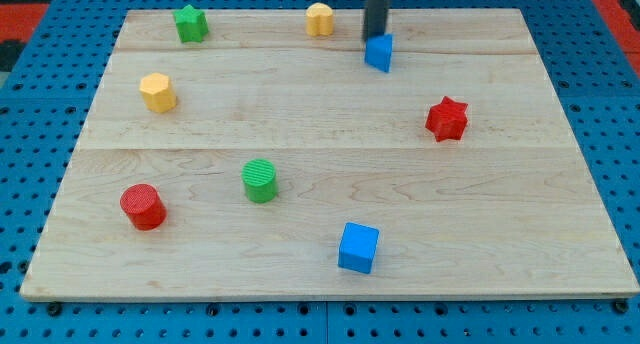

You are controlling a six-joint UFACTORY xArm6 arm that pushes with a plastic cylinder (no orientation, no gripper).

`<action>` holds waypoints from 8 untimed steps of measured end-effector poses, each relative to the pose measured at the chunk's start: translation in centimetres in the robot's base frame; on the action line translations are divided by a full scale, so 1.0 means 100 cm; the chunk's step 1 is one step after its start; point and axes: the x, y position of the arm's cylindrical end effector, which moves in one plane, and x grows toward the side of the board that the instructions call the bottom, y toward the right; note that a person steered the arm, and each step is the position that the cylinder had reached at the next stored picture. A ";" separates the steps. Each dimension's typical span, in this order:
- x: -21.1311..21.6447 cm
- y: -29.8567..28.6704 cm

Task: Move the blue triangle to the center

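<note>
The blue triangle [379, 53] sits near the view's top, a little right of the middle of the wooden board [560, 194]. My tip [375, 35] is the lower end of a dark rod coming down from the view's top edge. It stands right behind the blue triangle, at its upper side, touching or nearly touching it.
A green star [190, 24] and a yellow block [319, 19] lie along the view's top. A yellow hexagon [157, 92] is at the left, a red star [447, 119] at the right. A green cylinder [259, 180], a red cylinder [143, 206] and a blue cube [358, 248] lie lower down.
</note>
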 end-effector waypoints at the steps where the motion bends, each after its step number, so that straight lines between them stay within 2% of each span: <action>1: 0.052 -0.028; 2: 0.005 -0.027; 3: -0.018 0.021; 4: 0.071 0.016; 5: 0.144 -0.030; 6: 0.133 -0.038; 7: 0.088 -0.019; 8: 0.094 -0.002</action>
